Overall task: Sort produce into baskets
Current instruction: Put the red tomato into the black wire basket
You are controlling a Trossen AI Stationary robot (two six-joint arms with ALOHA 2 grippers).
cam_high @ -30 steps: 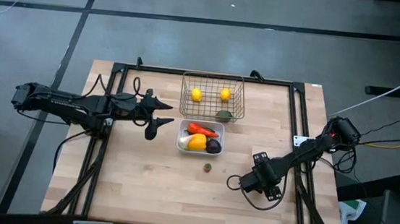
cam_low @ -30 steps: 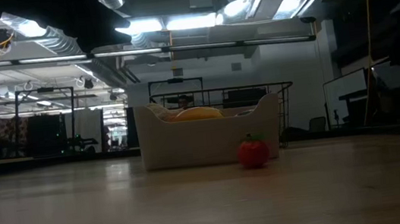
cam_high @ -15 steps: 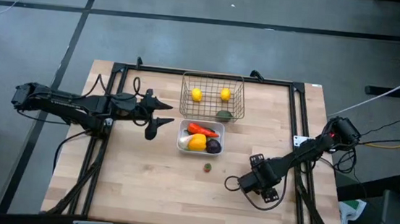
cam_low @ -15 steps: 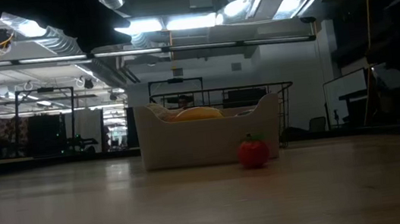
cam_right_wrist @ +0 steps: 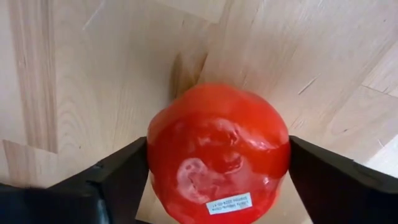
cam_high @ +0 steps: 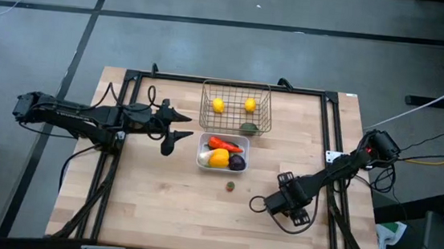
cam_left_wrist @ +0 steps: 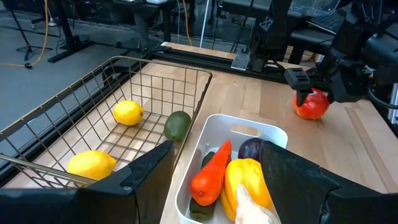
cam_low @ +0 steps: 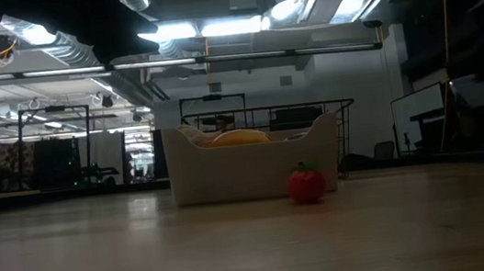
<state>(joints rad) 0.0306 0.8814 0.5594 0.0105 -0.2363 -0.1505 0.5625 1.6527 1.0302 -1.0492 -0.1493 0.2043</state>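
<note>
The right gripper [cam_high: 291,201] has its fingers [cam_right_wrist: 93,186] spread, one on each side of the tomato [cam_right_wrist: 217,162], close against it, but I cannot tell whether they press; the tomato, round, glossy red and carrying a small white sticker, sits on the pale wooden table [cam_high: 159,200] near the white plastic tray [cam_high: 203,160]; the left gripper [cam_high: 175,128] waits spread beside the wire basket [cam_high: 237,85]
</note>
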